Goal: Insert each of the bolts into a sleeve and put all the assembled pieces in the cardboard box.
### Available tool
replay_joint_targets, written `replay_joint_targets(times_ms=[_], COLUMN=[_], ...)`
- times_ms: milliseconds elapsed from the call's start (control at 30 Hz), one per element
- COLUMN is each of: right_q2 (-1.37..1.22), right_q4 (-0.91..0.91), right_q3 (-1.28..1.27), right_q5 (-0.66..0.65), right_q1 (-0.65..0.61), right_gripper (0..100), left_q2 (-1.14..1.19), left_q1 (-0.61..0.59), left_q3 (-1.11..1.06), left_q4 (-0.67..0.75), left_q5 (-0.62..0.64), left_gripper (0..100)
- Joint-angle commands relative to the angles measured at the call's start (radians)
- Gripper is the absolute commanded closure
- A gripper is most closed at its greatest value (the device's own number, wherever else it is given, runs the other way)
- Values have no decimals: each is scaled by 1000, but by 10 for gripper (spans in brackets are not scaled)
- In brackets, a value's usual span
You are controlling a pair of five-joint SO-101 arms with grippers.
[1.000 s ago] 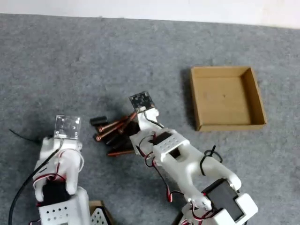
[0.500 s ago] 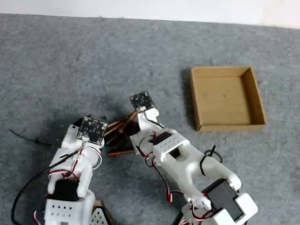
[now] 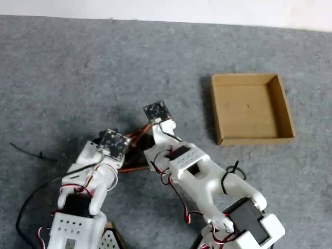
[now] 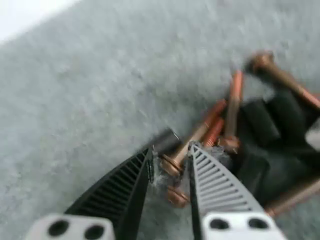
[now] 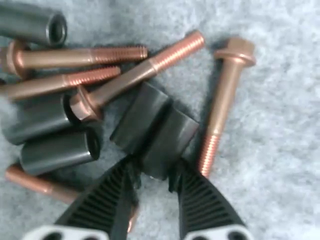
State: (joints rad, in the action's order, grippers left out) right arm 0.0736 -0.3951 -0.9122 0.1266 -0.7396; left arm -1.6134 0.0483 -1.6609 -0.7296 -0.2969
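The black sleeve (image 5: pixel 172 137) lies on its side with its near end just beyond the fingertips of your right gripper (image 5: pixel 152 169). That gripper is closed, but not on the sleeve. A second sleeve (image 5: pixel 140 117) lies flank to flank with it, just ahead of the same fingertips. A copper bolt (image 5: pixel 224 100) lies just beside the first sleeve, its threaded end near one finger. Farther ahead of this gripper, more bolts (image 5: pixel 90 57) and sleeves (image 5: pixel 55 150) lie crossed and touching in one heap. Your left gripper (image 4: pixel 170 160) is over the other edge of that heap. Its fingers stand apart, and the flanged head of a bolt (image 4: pixel 171 166) sits between the tips. That gripper is open, and you cannot tell whether either finger touches the head. A short grey sleeve (image 4: pixel 167 141) lies just past those fingertips. From above, the heap (image 3: pixel 136 133) sits between your two arms, and the cardboard box (image 3: pixel 249 140) rests on the grey carpet (image 3: pixel 104 62), well apart from both grippers, out beyond the right arm (image 3: pixel 192 171).
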Motion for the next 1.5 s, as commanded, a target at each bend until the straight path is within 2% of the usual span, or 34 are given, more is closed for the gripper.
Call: replay_joint_targets(times_ms=[0,100,300,500,633,900,1033,1367,1467], right_q2=[2,2,2,2,2,2,2,2,2], right_q4=[35,35,35,35,35,35,35,35,35], right_q3=[25,25,24,24,22,21,21,19,19], right_q5=[-14,-14,-14,-14,-14,-14,-15,-15,-15], right_q1=[-5,-5,-5,-4,-4,-4,-4,-4,-4], right_gripper=[994,994,994,993,993,993,993,993,993], left_q2=[291,513,921,1205,1268,1282,1282,1285,1285], left_q1=[50,74,71,47,45,45,45,45,45], left_q3=[122,209,374,556,624,644,644,662,661], left_q4=[91,101,169,143,80,58,58,26,17], left_q5=[-28,-74,-78,-77,-77,-77,-77,-78,-114], left_gripper=[880,880,880,880,880,877,835,838,839])
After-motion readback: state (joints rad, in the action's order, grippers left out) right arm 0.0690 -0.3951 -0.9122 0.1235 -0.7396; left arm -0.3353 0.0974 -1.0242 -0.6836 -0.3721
